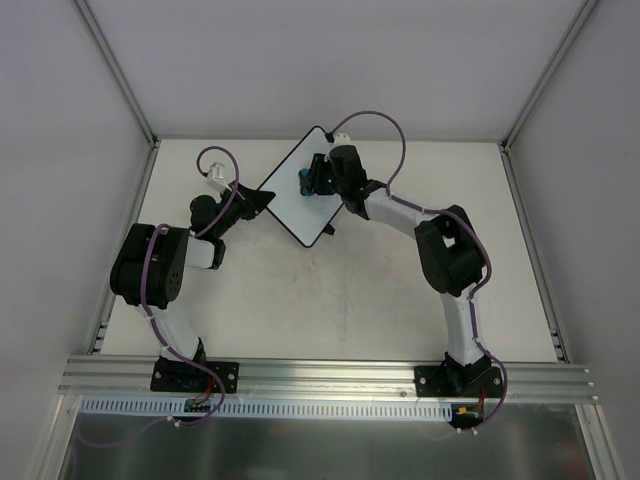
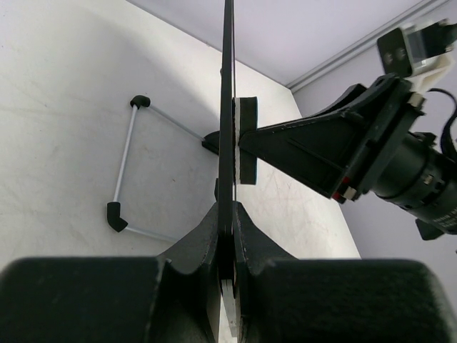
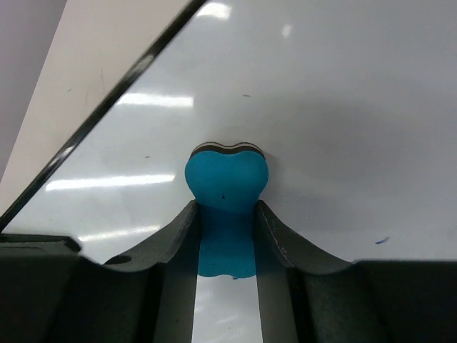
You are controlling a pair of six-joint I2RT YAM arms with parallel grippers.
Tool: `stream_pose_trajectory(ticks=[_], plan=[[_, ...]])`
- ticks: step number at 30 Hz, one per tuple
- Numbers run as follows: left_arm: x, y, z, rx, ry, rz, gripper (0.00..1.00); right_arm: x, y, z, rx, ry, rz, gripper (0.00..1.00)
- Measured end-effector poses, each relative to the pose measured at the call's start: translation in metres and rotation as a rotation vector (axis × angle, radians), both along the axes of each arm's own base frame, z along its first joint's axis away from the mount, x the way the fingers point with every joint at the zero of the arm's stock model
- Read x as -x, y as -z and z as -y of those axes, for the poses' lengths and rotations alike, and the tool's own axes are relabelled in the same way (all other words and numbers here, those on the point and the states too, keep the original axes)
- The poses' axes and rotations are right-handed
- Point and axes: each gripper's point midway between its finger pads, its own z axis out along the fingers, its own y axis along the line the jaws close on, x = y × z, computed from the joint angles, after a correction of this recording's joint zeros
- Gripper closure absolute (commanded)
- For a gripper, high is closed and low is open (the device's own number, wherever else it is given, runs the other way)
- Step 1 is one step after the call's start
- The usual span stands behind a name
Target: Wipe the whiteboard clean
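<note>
The whiteboard [image 1: 292, 197] is held tilted above the table at the back middle. My left gripper [image 1: 258, 200] is shut on its left edge; in the left wrist view the board [image 2: 227, 107] shows edge-on between the closed jaws of that gripper [image 2: 230, 214]. My right gripper [image 1: 312, 178] is shut on the blue bone-shaped eraser [image 3: 226, 214] and presses it flat against the board's white face [image 3: 321, 107]. The eraser's pale layer [image 2: 247, 139] touches the board in the left wrist view. A small blue mark [image 3: 383, 241] shows on the board at the right.
The board's wire stand [image 2: 125, 168] with black feet lies behind the board. The metal frame rail [image 1: 330, 375] runs along the near table edge, and grey enclosure walls stand left, right and back.
</note>
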Motion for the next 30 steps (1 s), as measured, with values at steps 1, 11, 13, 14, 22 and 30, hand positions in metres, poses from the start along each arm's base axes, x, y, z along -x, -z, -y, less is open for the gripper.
stream_pose_trajectory(ticks=[1,11,13,14,22,30], plan=[[0.0,0.0,0.0,0.0,0.0,0.0,1.0,-0.003,0.003,0.006,-0.012,0.021,-0.016,1.0],[0.0,0.0,0.0,0.001,0.002,0.001,1.0,-0.022,0.036,0.063,-0.106,0.238,-0.165,1.0],[0.0,0.0,0.001,0.001,0.002,0.002,1.0,-0.023,0.04,0.07,-0.119,0.267,-0.187,1.0],[0.0,-0.001,0.001,0.001,0.003,0.002,1.0,-0.024,0.043,0.072,-0.126,0.281,-0.196,1.0],[0.0,-0.001,0.001,0.001,0.004,0.005,1.0,-0.021,0.047,0.078,-0.179,0.34,-0.24,1.0],[0.001,-0.002,0.001,0.001,0.006,0.007,1.0,-0.015,0.055,0.084,-0.183,0.369,-0.269,1.0]])
